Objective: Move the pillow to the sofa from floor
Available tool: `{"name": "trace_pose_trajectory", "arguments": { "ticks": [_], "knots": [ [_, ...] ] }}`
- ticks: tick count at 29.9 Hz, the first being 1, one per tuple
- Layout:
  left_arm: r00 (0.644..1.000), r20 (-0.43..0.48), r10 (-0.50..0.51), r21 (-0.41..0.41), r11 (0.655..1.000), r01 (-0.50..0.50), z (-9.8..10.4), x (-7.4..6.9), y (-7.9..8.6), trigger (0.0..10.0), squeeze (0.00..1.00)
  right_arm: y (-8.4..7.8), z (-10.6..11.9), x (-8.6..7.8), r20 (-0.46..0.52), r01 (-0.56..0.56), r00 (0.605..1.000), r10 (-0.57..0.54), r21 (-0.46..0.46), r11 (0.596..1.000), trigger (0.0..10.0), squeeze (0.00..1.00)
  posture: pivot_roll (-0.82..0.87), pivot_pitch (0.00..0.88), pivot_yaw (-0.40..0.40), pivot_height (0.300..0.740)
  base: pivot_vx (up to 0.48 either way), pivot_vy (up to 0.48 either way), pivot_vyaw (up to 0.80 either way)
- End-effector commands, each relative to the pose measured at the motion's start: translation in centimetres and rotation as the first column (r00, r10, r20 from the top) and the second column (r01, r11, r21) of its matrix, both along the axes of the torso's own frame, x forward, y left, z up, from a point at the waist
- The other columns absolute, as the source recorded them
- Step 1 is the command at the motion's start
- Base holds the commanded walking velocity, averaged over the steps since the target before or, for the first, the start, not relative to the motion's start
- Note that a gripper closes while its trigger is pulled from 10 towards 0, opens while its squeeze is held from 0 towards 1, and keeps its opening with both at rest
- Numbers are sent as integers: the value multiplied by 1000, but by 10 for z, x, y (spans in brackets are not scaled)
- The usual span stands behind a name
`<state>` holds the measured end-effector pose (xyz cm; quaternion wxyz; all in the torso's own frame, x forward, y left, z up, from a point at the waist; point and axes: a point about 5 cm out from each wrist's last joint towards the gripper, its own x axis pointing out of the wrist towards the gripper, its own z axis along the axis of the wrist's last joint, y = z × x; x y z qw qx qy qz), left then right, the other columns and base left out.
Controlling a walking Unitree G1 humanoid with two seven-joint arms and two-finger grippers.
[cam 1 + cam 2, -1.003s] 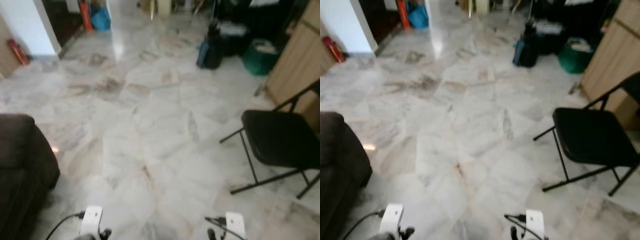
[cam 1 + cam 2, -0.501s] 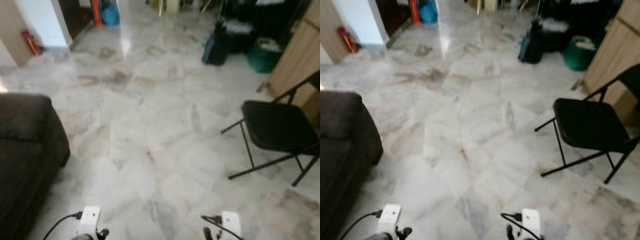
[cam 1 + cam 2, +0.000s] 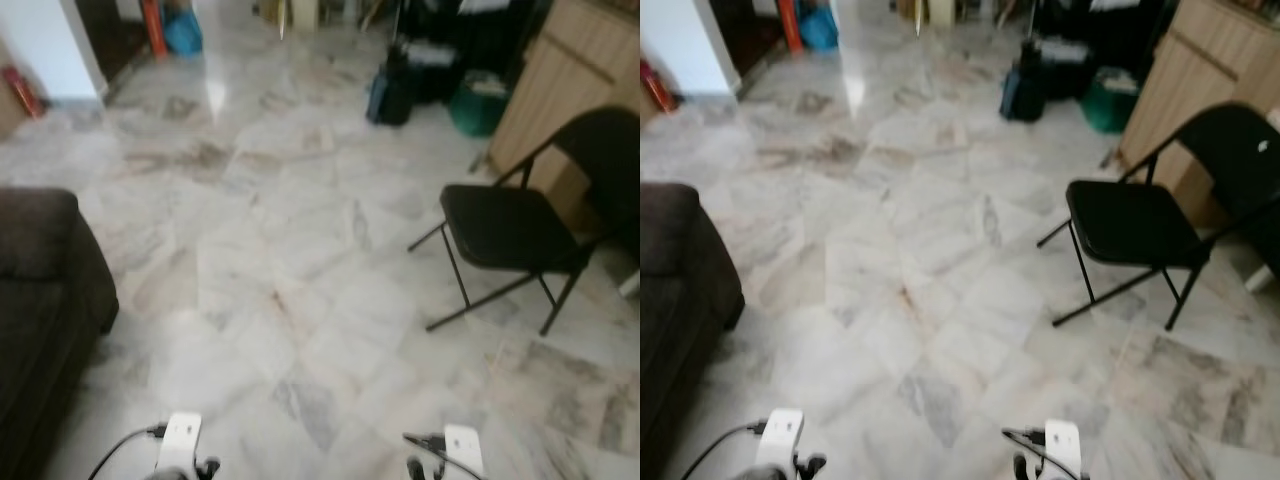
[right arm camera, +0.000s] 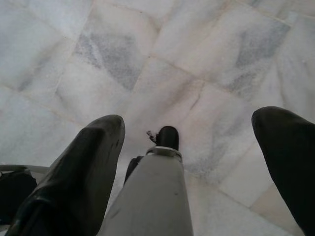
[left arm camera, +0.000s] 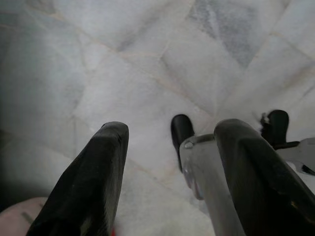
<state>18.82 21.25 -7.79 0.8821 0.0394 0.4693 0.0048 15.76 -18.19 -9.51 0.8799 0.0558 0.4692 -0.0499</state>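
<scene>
- Sofa: dark, at the robot's left; its visible part bears nothing.
- Pillow: cannot be made out on the marble floor beside the sofa, so its place cannot be told.
- Chair: black, folding, well apart from the sofa, across the floor.
- Left gripper: fingers wide, empty, above bare tile.
- Right gripper: fingers wide, empty.
- Progress, as judged: nothing done; finding, grasping, carrying and placing all remain.

Marble floor — sofa, folding chair, bags
</scene>
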Motion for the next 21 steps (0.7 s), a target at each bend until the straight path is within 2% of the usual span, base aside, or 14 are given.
{"name": "trace_pose_trajectory", "arguments": {
  "ticks": [1,6,21],
  "knots": [
    [1000,-17,8,-1,1000,-8,-2,-4,0,10000,0,-1,0,0,-3,-1,1000,1,-2,1000,10000,0,91,48,-7,740,0,0,0],
    [1000,-17,9,-1,1000,-9,-2,-3,0,10000,0,-2,0,0,-20,-35,999,35,-17,999,10000,0,93,50,-8,740,0,0,93],
    [1000,-20,-1,5,1000,1,-1,-3,2,10000,0,0,-1,0,-35,-48,998,48,-22,999,10000,0,96,43,0,740,0,0,800]
  ]
}}
